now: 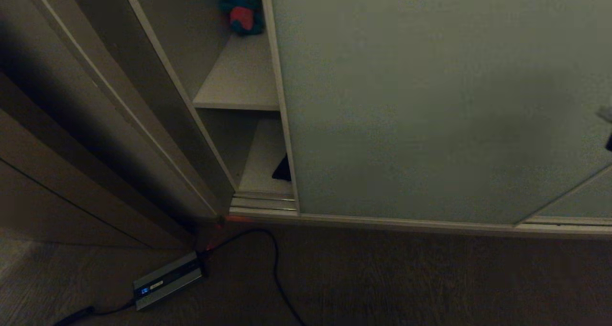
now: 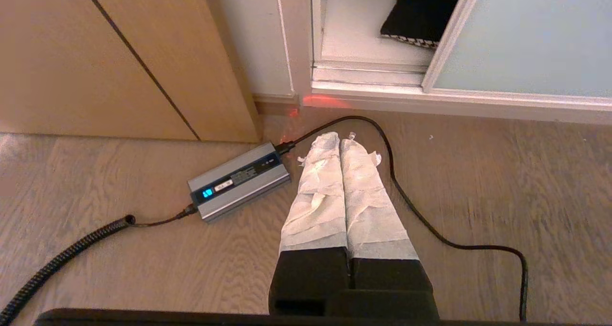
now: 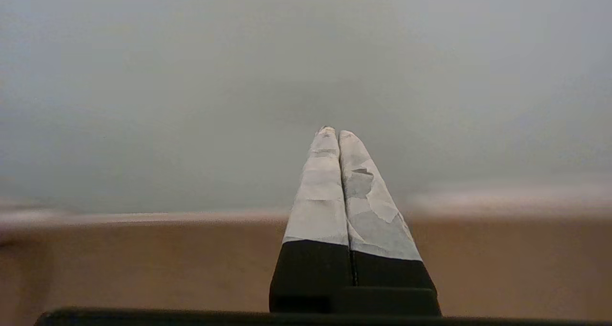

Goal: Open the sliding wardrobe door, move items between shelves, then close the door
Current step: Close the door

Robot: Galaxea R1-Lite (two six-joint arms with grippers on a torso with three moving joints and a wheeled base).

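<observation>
sliding wardrobe door [image 1: 430,101] covering most of the front, gap at its left, soft toy [image 1: 241,5] on upper shelf [image 1: 239,77], cushion [image 2: 420,13] on bottom shelf behind door edge, box with cable [image 1: 167,279] on floor [image 1: 430,278] in front-left

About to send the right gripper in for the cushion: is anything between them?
Yes. The sliding door covers most of the opening, leaving a narrow gap at its left edge. The right gripper, shut, faces the door panel; the cushion lies behind the door's edge.

Dim room, wood-grain floor [image 2: 478,182], brown panelling [image 2: 95,53]
</observation>
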